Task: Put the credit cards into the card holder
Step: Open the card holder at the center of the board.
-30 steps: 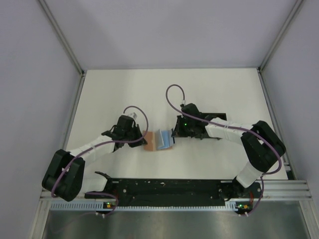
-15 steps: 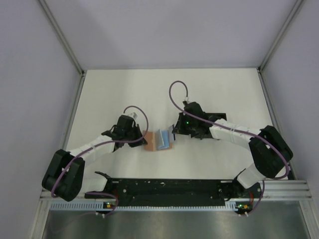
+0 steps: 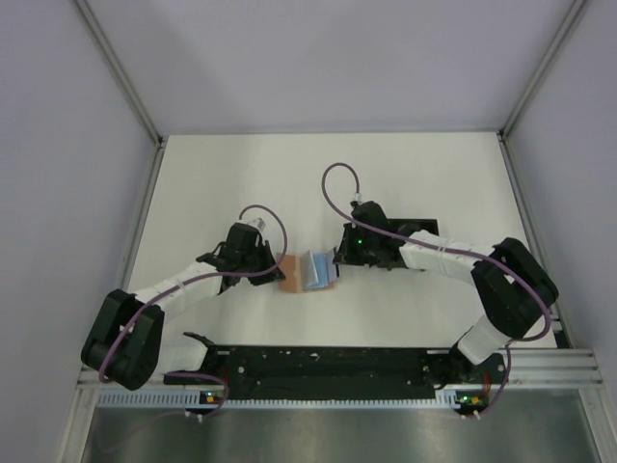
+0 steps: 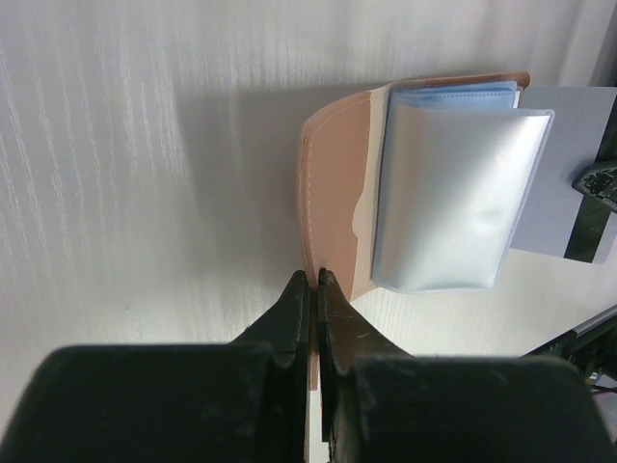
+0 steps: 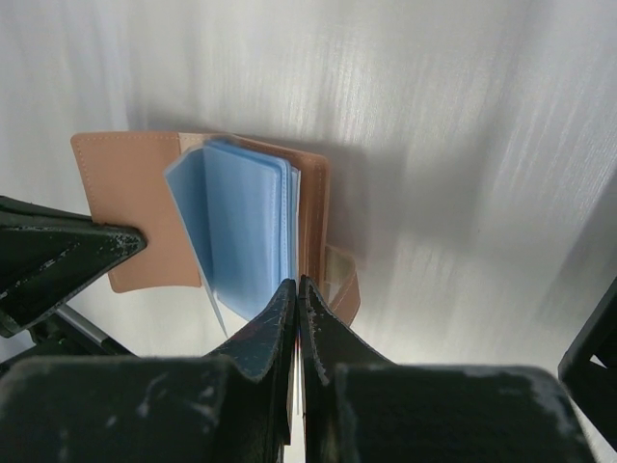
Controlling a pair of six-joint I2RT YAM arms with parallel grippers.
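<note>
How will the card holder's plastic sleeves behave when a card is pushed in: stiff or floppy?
Probably floppy: the sleeves fan up and bow off the tan card holder. The holder likely flexes too; its edge curves near where the left gripper pinches it. It looks thin, so probably light, and it might slide if released.

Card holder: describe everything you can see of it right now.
The card holder is tan, leather-like, with stitched edges, lying open on the white table between the arms. Pale blue translucent sleeves fan up from its middle. The left tool pinches its left cover edge; the right tool holds a light blue card at its right side.
</note>
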